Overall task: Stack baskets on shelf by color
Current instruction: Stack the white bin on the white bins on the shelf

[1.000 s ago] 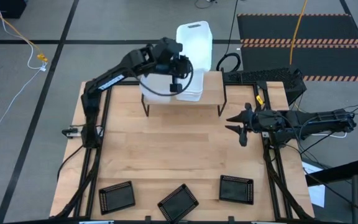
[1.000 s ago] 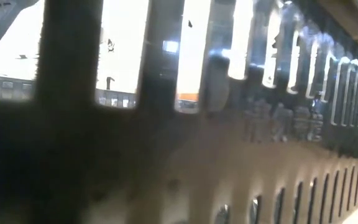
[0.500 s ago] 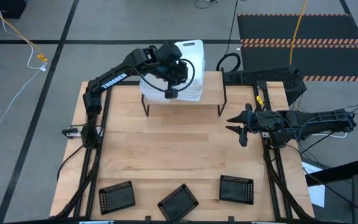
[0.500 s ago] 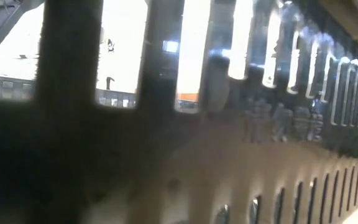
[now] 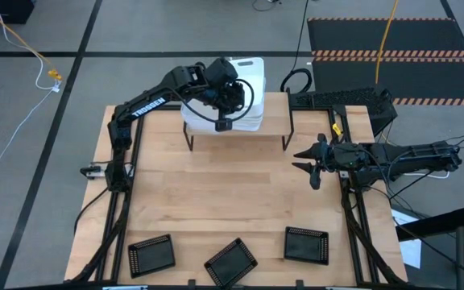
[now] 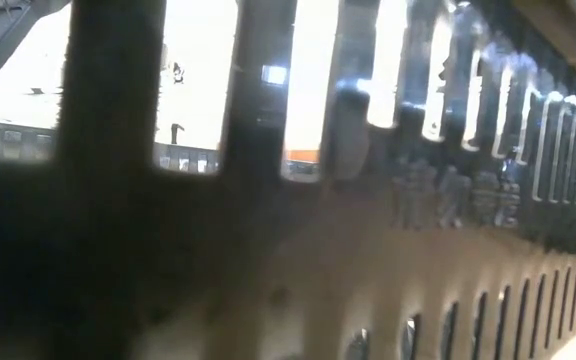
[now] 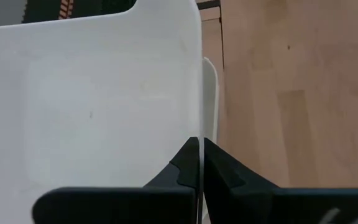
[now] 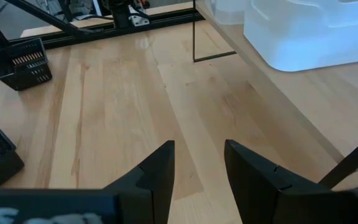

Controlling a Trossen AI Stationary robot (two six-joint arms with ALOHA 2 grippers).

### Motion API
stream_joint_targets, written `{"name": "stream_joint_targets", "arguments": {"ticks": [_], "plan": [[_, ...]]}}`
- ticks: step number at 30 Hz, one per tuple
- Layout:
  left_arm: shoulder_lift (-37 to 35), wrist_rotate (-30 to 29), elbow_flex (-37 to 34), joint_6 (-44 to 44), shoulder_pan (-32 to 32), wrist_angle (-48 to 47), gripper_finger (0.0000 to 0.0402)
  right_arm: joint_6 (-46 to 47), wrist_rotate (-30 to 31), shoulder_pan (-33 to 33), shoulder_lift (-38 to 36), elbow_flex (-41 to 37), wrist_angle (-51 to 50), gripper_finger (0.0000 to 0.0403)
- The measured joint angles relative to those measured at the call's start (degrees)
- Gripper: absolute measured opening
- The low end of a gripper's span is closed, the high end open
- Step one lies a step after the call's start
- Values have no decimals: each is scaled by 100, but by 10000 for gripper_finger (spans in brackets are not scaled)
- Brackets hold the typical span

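Note:
My left gripper (image 5: 229,103) is over the shelf (image 5: 274,121), shut on a white basket (image 5: 248,71). This basket hovers tilted above another white basket (image 5: 246,119) standing on the shelf, with a clear basket (image 5: 193,114) beside it. Black mesh baskets lie at the table's near edge: one on the left (image 5: 151,254), one in the middle (image 5: 231,261), one on the right (image 5: 306,244). My right gripper (image 5: 311,165) waits open above the table's right side, touching nothing (image 8: 199,168). My left gripper pinches a side wall (image 7: 199,127) of the white basket, one finger (image 7: 182,171) inside the basket and one (image 7: 222,174) outside. The wall runs edge-on between the fingers. Just beside it shows the rim (image 7: 211,93) of the white basket below; whether they touch, I cannot tell.
A black mesh wall (image 6: 368,200) right at the lens blocks the low view. The shelf's thin black legs (image 8: 194,34) stand on the far half of the table. Bare wood (image 5: 232,193) lies between shelf and black baskets. Cables and a black mat lie on the floor beyond.
My left gripper has drawn the white basket from beyond the table's far edge toward the near side, over the white basket on the shelf, and has itself shifted slightly nearer. The right arm has kept still.

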Motion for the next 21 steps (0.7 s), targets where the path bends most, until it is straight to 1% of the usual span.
{"name": "stream_joint_targets", "arguments": {"ticks": [2, 4, 12, 15, 18, 21], "plan": [[0, -13, 0, -101, -1, 1, 14, -1, 0, 0, 1, 0, -34, 134], [0, -97, 0, -264, -1, 6, 29, 0, 0, 0, 2, 0, -37, 134], [0, -177, 0, -477, -6, -3, 135, -1, 0, 0, 2, 2, -34, 134], [0, -180, 0, -494, -1, -3, 165, 0, 0, -2, 2, 2, -33, 134], [0, -274, -11, -778, -1, 8, 178, 0, 0, -2, 2, 2, -33, 134], [-11, -597, -272, -1171, -1, 166, 173, 0, 0, 0, 2, 2, -32, 134]]}}
